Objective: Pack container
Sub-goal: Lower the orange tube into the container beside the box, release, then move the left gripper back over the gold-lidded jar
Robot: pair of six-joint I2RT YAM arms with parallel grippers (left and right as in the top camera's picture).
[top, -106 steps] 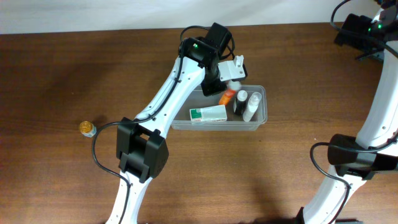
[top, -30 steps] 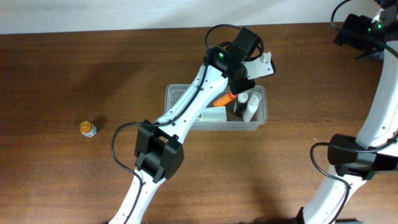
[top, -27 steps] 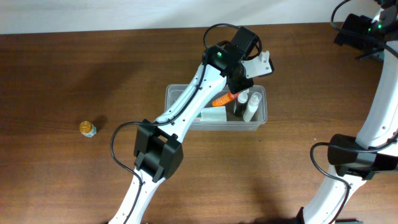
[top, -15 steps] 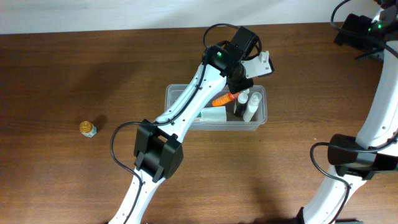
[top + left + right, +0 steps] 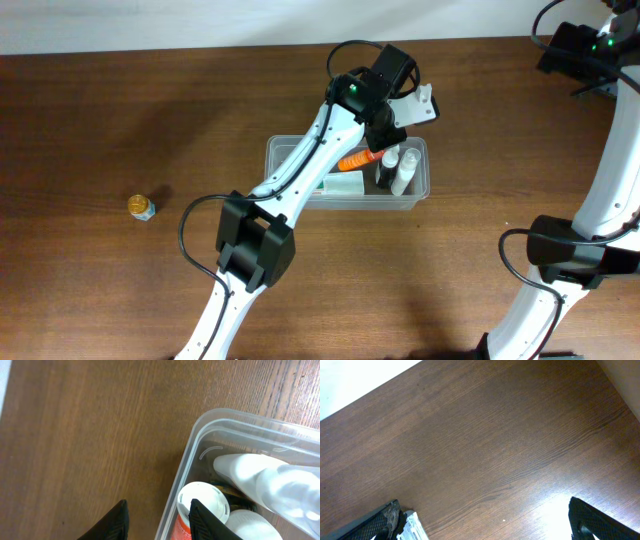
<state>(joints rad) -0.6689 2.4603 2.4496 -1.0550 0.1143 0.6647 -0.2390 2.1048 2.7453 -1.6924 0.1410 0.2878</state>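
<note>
Left gripper [image 5: 157, 512]: jaws part-way apart, nothing clamped between them. One finger sits outside the container [image 5: 202, 422], the other inside, in front of the orange bottle [image 5: 207, 492]'s white cap. The rim runs between the fingers; whether they touch it cannot be told.

Overhead: the container is right of centre, with a box [image 5: 342, 184], a white bottle and a dark, white-capped bottle [image 5: 403, 170] inside.

Judgement: the bottle is placed and the arm should leave. Rise straight up until the inner finger clears rim and cap; a sideways pull would drag the tub.

A jar [image 5: 141, 207] at far left is unpacked. Right gripper [image 5: 485, 527] is spread wide, empty.

Hidden: most of the orange bottle's body in the wrist view; the box's left end under the arm.
</note>
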